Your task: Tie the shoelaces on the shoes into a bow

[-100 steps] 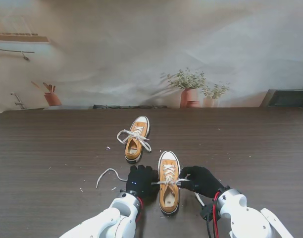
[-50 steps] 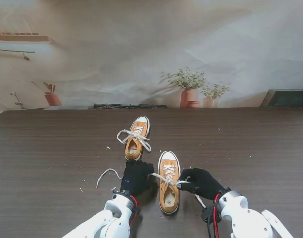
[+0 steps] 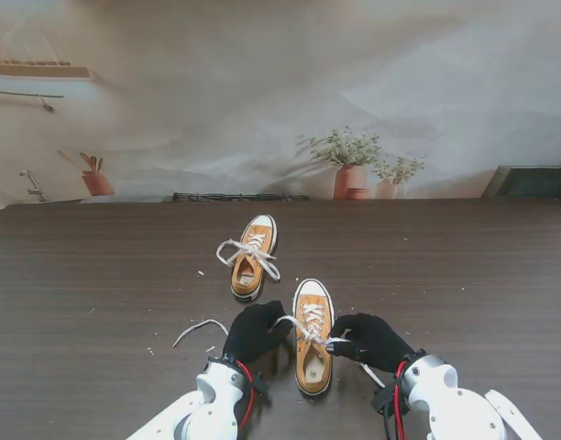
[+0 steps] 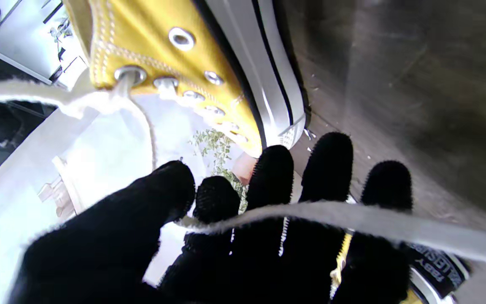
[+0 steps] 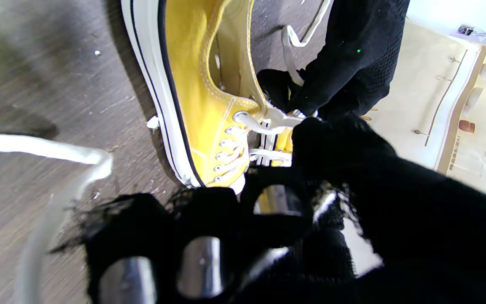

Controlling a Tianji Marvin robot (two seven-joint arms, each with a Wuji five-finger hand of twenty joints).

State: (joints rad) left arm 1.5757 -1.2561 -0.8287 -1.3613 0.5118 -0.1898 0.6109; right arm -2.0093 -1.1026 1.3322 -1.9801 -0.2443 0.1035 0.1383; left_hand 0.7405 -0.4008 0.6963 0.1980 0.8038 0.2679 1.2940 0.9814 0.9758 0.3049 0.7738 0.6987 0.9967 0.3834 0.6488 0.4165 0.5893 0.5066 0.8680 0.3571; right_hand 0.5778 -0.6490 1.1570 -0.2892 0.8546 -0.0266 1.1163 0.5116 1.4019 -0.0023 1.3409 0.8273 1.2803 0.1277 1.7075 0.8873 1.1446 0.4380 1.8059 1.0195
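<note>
The near yellow canvas sneaker (image 3: 313, 337) sits between both hands, its white lace (image 3: 291, 321) now lifted higher than a second ago. The black-gloved left hand (image 3: 253, 332) pinches the lace strand and has moved up; the black-gloved right hand (image 3: 372, 339) grips the opposite end. Judged: laces being tensioned, bow not yet formed.

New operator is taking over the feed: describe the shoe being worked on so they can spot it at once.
On the dark wooden table lie two yellow sneakers. It is the nearer shoe, between the black-gloved left hand and right hand. Unlike the farther shoe, which lies alone, its laces are stretched out sideways to both hands.
</note>
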